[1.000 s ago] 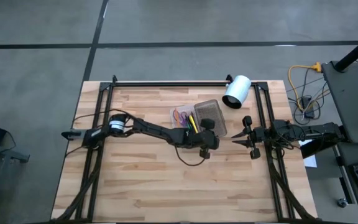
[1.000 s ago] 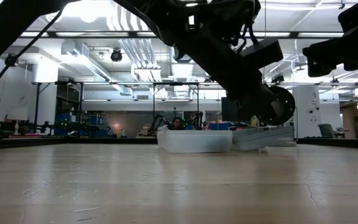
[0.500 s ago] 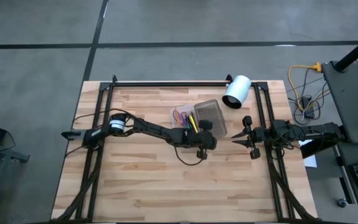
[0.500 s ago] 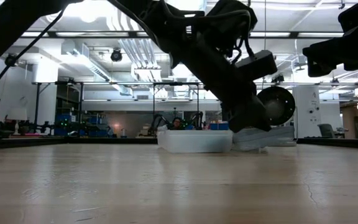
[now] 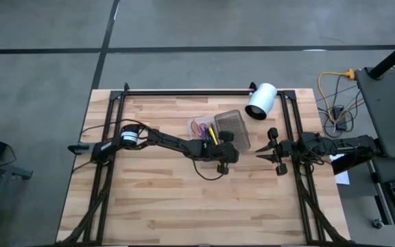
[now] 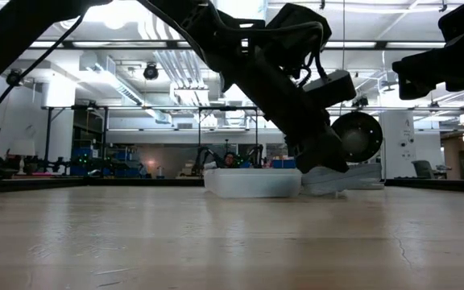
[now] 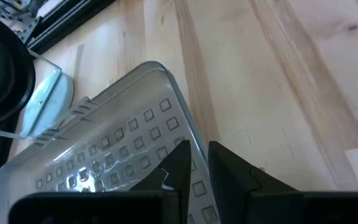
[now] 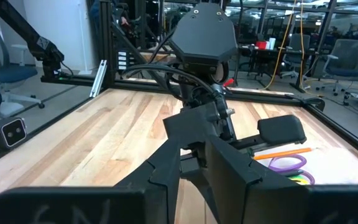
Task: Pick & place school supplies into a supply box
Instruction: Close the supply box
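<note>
Supply box [image 5: 219, 130] near middle of table [image 5: 149, 199], toward far side: whitish translucent tray half with grey ribbed lid half [image 7: 104, 155] laid open beside it, lid moulded with small square dimples, corners rounded. In tray: purple-handled scissors [image 5: 199, 127], looped plastic handles; thick yellow marker [image 5: 212, 134] and orange pencil [image 8: 281, 152] lying flat alongside. Tray [image 6: 252, 182] seen low as shallow milky rectangle, flat on wood.

Left gripper [image 5: 221, 154] at near edge of box, just over lid half; dark fingers [image 7: 180, 163] narrowly parted, nothing seen between them, tips close above ribbed plastic; contact cannot be told.

Right gripper [image 5: 266, 151] well clear to the right, by the frame rail; fingers [image 8: 173, 158] slightly apart, empty.

White cylinder [image 5: 260, 101] lying at far right corner. Table of pale butcher-block planks, matte grain.
</note>
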